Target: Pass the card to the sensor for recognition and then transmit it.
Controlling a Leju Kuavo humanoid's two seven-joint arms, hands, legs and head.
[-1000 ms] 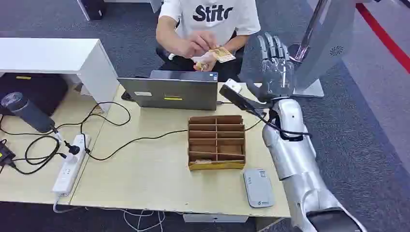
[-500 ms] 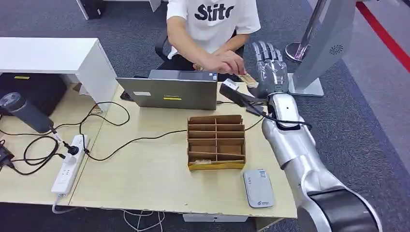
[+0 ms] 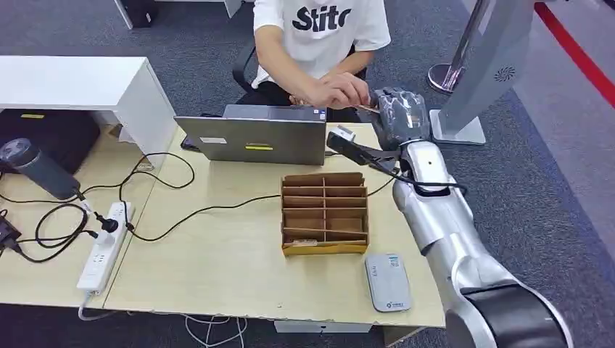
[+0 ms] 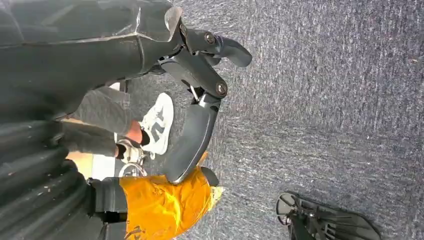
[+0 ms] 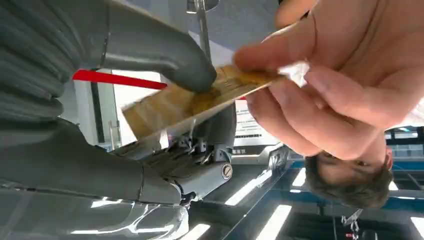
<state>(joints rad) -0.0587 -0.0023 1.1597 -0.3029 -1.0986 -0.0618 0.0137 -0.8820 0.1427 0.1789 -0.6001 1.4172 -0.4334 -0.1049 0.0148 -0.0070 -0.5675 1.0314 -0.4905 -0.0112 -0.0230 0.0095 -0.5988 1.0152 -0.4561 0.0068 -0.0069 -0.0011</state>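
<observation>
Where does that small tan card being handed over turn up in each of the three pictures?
Head view: tan card edge-on between the person's hand and the robot's right hand, beyond the table.
Left wrist view: not in it.
Right wrist view: card centre, under the grey thumb.
Shared landmark: the person's hand.

Tan card [image 5: 200,100] between thumb and fingers [image 5: 165,175]

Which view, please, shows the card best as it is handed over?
The right wrist view: the card is large there, under the right hand's thumb and in the person's fingers. The head view shows a sliver.
</observation>
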